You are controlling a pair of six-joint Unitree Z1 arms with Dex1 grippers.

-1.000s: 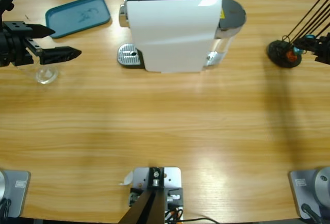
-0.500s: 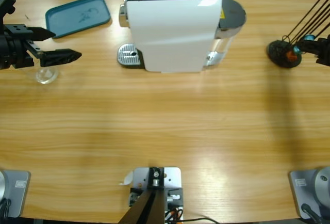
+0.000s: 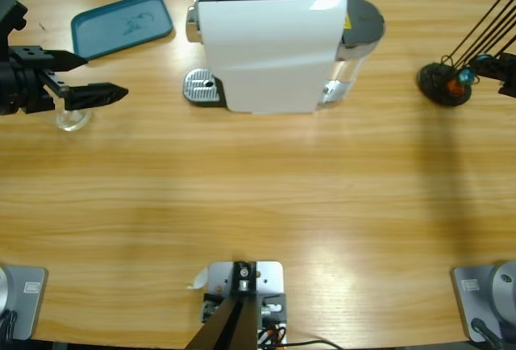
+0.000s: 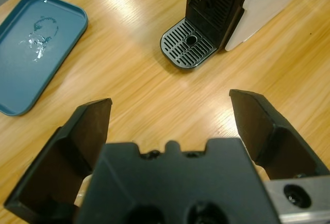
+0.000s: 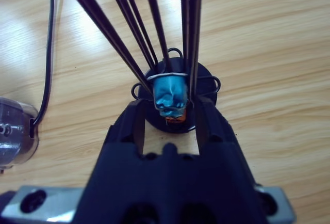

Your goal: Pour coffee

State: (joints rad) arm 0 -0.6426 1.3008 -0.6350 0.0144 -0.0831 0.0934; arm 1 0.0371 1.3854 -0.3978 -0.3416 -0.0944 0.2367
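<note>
Two arms in view, only the left gripper (image 3: 95,76) anywhere near a glass.

Left jaws spread wide, nothing between them, hovering over the table's left end and pointing toward the coffee machine (image 3: 270,43). A small clear glass (image 3: 71,116) sits just under and behind the jaw tips, so the gripper must drop and pull back to reach it; can't tell if it holds coffee. Drip grate (image 4: 190,42) lies straight ahead, teal tray (image 4: 33,48) off to the side. Right gripper (image 5: 172,126) is well apart at the far end, jaws close around a blue capsule (image 5: 169,96) on the black wire rack (image 3: 445,84); contact unclear.
</note>
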